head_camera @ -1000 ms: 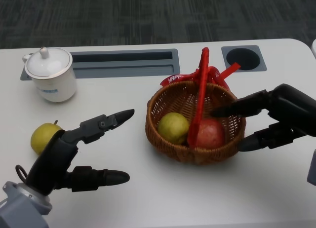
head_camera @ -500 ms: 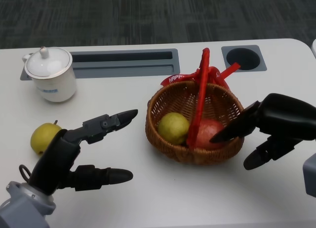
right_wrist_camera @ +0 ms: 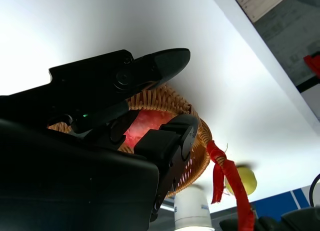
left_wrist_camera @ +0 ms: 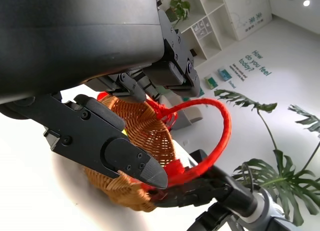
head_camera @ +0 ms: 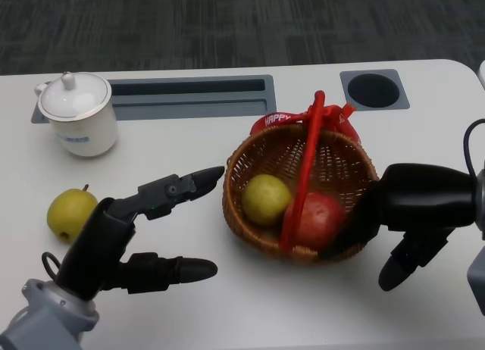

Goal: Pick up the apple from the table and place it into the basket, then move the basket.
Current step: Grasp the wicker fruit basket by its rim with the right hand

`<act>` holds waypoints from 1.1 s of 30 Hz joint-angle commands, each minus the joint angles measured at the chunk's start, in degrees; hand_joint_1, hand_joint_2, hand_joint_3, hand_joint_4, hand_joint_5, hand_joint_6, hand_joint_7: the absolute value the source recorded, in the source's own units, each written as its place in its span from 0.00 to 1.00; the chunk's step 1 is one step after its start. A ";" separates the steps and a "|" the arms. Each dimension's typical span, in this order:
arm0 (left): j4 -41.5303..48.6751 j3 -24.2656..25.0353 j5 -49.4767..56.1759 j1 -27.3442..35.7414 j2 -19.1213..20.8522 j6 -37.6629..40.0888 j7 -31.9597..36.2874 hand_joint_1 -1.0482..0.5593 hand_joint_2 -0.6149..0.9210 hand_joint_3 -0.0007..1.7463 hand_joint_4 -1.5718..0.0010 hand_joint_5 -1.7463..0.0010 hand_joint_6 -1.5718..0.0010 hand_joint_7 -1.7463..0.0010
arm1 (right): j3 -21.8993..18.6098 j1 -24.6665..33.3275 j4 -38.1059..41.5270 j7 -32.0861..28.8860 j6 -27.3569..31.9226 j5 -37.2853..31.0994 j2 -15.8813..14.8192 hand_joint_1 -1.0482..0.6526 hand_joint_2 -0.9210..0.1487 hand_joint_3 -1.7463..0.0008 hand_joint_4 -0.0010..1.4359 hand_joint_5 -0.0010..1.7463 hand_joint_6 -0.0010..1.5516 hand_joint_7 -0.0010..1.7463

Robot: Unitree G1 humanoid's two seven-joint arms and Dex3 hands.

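The right hand (head_camera: pixel 409 214) is open at the right rim of the woven wicker basket (head_camera: pixel 250 172) on the white bench (head_camera: pixel 303 304); the red apple (head_camera: pixel 320 217) is lying inside; the left hand (head_camera: pixel 129 236) is hovering wide.

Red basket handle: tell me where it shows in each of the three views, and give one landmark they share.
Head view: the red handle arches over the basket, right of centre, between the yellow-green and red fruit.
Left wrist view: it loops at centre right, above the wicker.
Right wrist view: a red strip at lower right.
Shared landmark: the wicker basket.
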 commanded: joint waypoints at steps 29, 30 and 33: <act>-4.87 0.68 1.76 5.74 -3.82 -4.27 6.06 0.45 0.90 0.00 0.56 0.99 0.59 0.99 | -3.59 -7.12 10.04 12.26 15.58 8.36 5.55 0.21 0.03 1.00 0.62 0.01 0.49 0.00; -5.04 0.78 2.09 5.93 -3.86 -4.44 6.38 0.45 0.90 0.00 0.55 0.99 0.59 0.99 | -3.04 -7.19 9.94 11.69 15.25 7.62 5.56 0.21 0.03 1.00 0.62 0.01 0.49 0.00; -6.47 1.04 3.08 6.92 -3.89 -3.99 7.48 0.45 0.90 0.00 0.55 0.99 0.59 0.99 | -1.22 -7.52 9.48 9.31 13.40 4.95 5.38 0.21 0.02 1.00 0.62 0.01 0.49 0.00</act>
